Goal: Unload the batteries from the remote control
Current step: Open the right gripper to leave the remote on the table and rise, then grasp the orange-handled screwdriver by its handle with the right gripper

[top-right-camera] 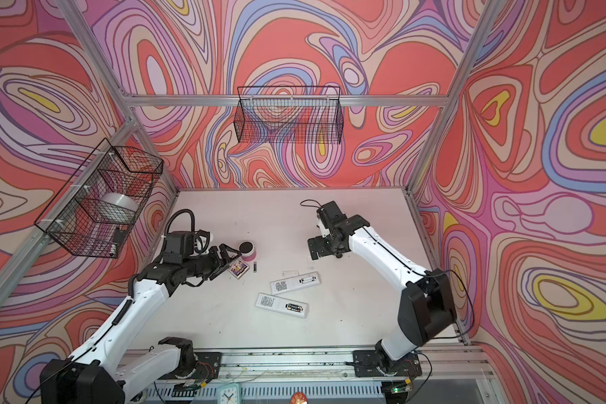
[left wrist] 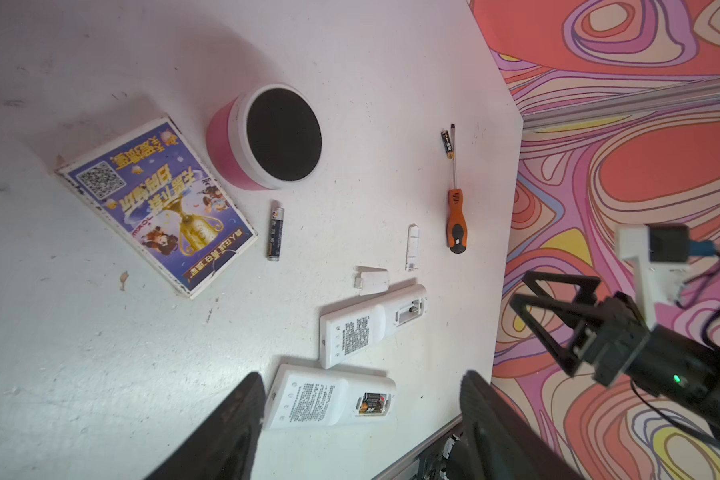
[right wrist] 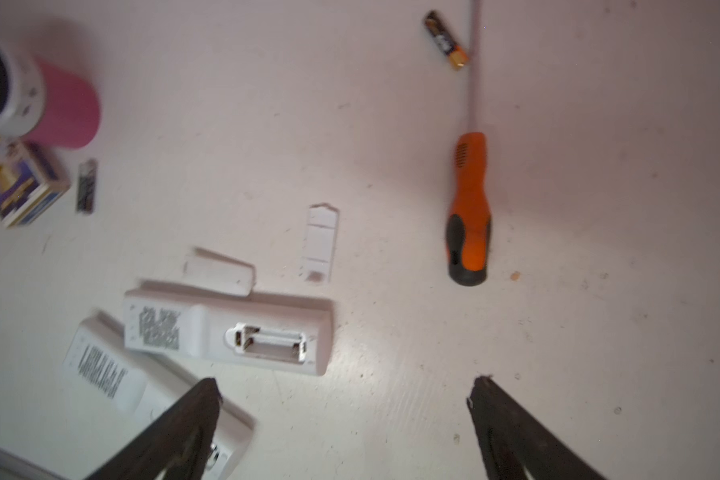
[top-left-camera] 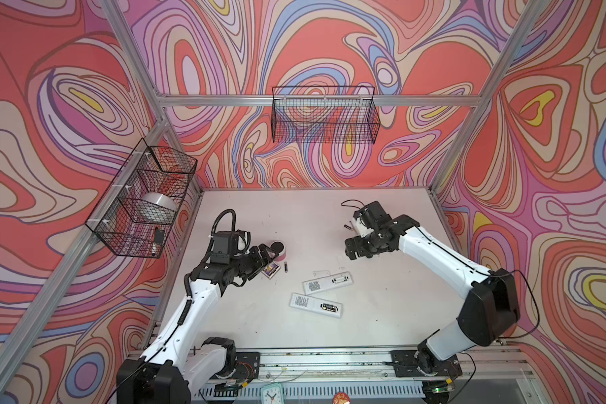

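While reaching with the left tool [left wrist: 362,376] or right tool [right wrist: 346,379], both spread and empty, for the two batteries [left wrist: 373,404] seated in the nearer remote [left wrist: 304,403], beware of shoving it against the emptied remote [right wrist: 208,328] just beside.

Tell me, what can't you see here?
Right wrist view: a right gripper finger partly covers the nearer remote's battery bay; its label is blurred.
Both top views: the bottom edge cuts off the alarm clock.
Top view: the side basket's dark item is too small to name.
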